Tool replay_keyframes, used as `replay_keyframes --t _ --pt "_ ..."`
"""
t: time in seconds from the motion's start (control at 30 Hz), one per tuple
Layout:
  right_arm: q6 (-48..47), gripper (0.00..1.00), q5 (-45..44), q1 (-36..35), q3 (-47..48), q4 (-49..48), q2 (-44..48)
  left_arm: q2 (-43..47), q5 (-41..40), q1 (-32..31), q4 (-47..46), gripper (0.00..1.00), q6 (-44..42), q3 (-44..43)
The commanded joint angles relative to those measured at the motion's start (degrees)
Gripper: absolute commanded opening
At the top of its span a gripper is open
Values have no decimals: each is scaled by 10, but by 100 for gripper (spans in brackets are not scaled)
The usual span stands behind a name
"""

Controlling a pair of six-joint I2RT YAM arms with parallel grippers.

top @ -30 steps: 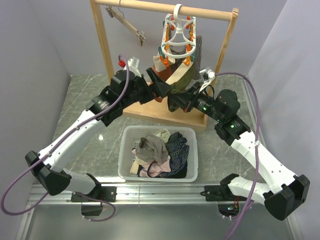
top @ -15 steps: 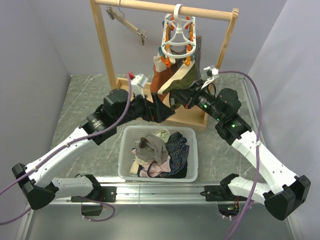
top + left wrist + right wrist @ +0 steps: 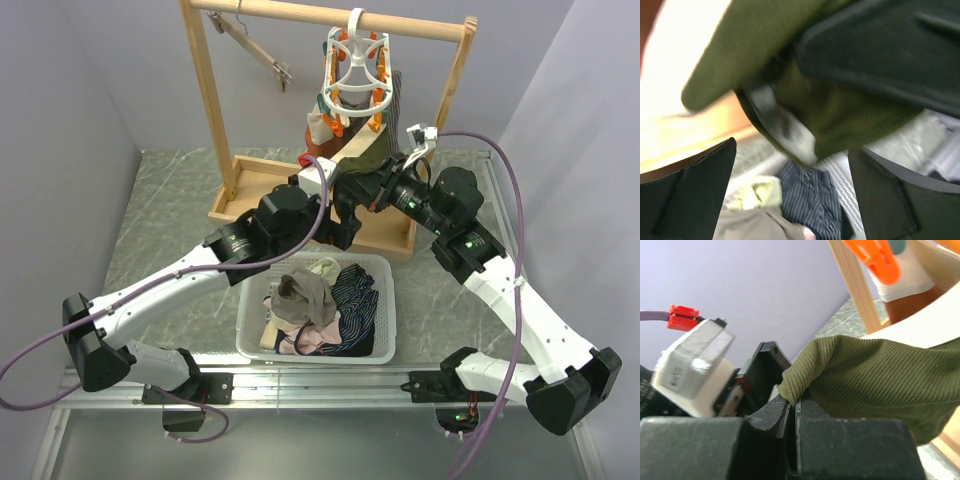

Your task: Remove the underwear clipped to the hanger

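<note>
Just below the white plastic ring hanger (image 3: 355, 70) with orange pegs (image 3: 872, 257), my right jaws pinch the hem of the dark olive-green ribbed cloth briefs (image 3: 880, 385) hanging from it, evidently to tug them free; my left jaws hover spread wide underneath, ready to assist.

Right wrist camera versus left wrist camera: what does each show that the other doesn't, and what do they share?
Only the right wrist view: the right jaws shut on an edge of the olive green underwear, an orange peg above it, the wooden rack post, and the left arm's white camera box.
Only the left wrist view: the left jaws wide open and empty, and below them the white basket holding a navy striped piece and a pale yellow-green cloth.
Both: the olive green underwear, blurred in the left wrist view.
</note>
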State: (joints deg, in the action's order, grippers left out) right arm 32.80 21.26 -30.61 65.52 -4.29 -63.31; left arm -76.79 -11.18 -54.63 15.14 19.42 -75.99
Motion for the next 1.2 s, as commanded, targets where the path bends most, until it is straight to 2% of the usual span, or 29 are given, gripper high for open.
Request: replay_keyframes --t 0.0,0.1,0.2,0.23,0.3,0.33,0.4,0.43,0.47,0.5,0.53,0.6,0.63,0.7,0.8,1.0,1.17 --pt "18 0 28 -5 40 1 -5 -15 -99 -12 -45 99 -68 -51" --pt "29 0 36 -4 45 7 -10 -46 -118 -21 -50 99 -84 -72" --pt "36 0 39 -4 47 9 -16 -45 -109 -28 -71 92 -86 -79" --pt "39 0 38 -5 48 10 -17 -45 -104 -29 -74 80 -85 -81" --pt "39 0 34 -5 51 12 -20 -42 -93 -31 -71 63 -76 -87" --pt "39 0 31 -5 51 12 -22 -42 -92 -31 -68 51 -74 -89" --pt "39 0 29 -4 52 8 -24 -37 -91 -32 -49 35 -64 -90" --pt "39 5 28 -4 53 8 -24 -34 -95 -32 -44 15 -61 -89" --pt "41 10 26 -4 54 8 -25 -30 -99 -32 -39 3 -56 -86" --pt "43 15 24 -4 55 5 -26 -18 -103 -32 -37 1 -47 -74" --pt "46 30 15 -4 54 4 -25 -11 -108 -33 -40 1 -45 -66" --pt "53 49 3 -2 45 -10 -17 8 -114 -32 -37 1 -36 -43" --pt "55 76 -7 -2 42 -16 -12 13 -117 -32 -34 1 -32 -36" --pt "54 96 -35 2 32 -39 2 26 -134 -32 -17 1 -19 -22" --pt "28 99 -50 8 33 -55 15 45 -145 -32 -1 1 -3 -5" --pt "-52 100 -59 28 62 -25 28 64 -167 -31 27 0 16 4" --pt "-105 100 -96 77 86 9 31 85 -182 -22 52 0 33 6"
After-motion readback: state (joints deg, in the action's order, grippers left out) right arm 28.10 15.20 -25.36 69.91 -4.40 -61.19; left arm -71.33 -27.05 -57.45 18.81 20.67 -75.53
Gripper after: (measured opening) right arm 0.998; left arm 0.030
